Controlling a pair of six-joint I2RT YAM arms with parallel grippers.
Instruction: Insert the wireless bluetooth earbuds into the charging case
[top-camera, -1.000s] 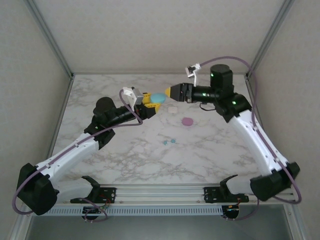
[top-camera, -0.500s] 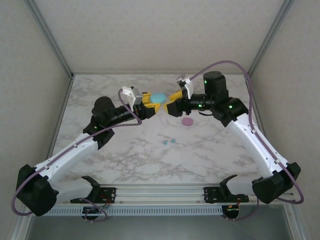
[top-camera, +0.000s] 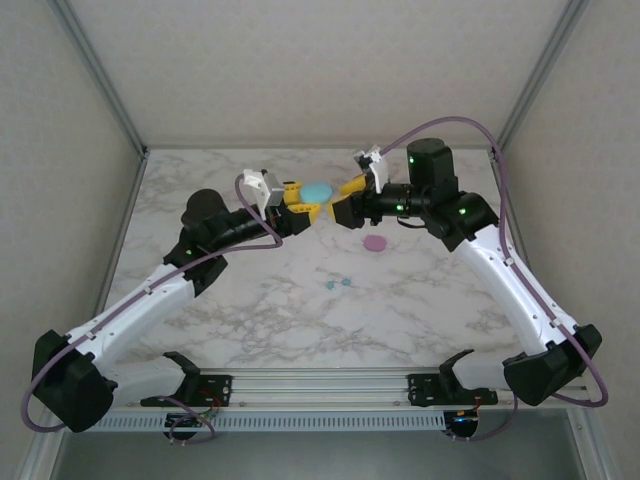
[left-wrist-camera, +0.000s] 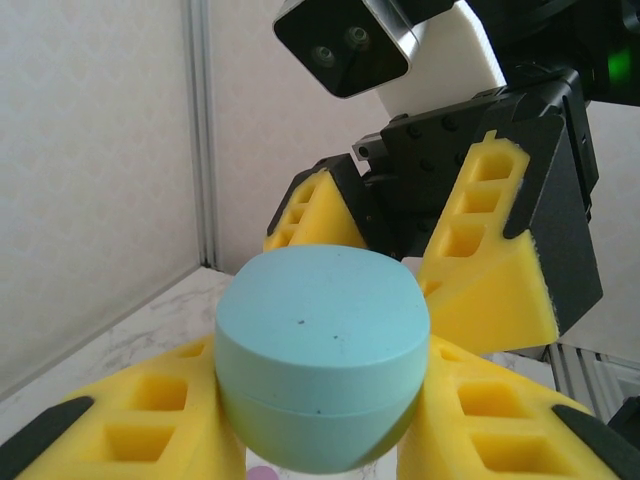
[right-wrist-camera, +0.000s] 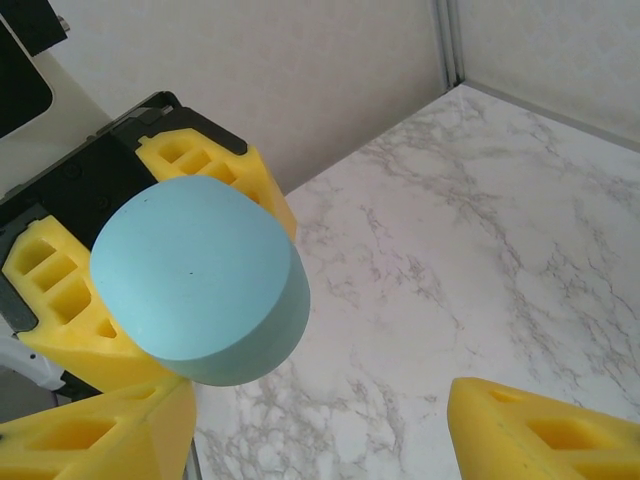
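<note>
**Left gripper** (top-camera: 306, 200): yellow foam fingers (left-wrist-camera: 150, 420), ribbed with square hollows, clenched on the case. The hold is on the case's lower half, one finger on each side.

**Case** (top-camera: 318, 192): pale teal, rounded like a pebble, with a flat top. A seam runs round its middle and the lid is down. It is held off the table, out past the left fingertips. The surface is matt with a few small dark specks and carries no readable lettering.

**Right gripper** (top-camera: 343, 198): fingers of the same yellow foam, spread wide and grasping nothing. It faces the left gripper head-on, just beyond the case. In the left wrist view its two fingers (left-wrist-camera: 490, 260) rise behind the case, one to either side. Whether they touch the case cannot be told.

**Camera** (left-wrist-camera: 400, 45): white housing with a dark face and two small lenses, mounted above the right gripper's black body.

**Pink disc** (top-camera: 375, 243): round and flat on the table, just below the right wrist, on the side toward the arm bases.

**Earbuds** (top-camera: 330, 285): two tiny teal pieces, the second (top-camera: 346, 282) just beside the first. They lie on the table well apart from both grippers, toward the arm bases, roughly midway between the arms. Neither is in the case.

**Table** (top-camera: 250, 300): white marble pattern with grey veins, walled by pale panels on three sides.

**Cables** (top-camera: 455, 125): purple, one looping over each arm.
</note>
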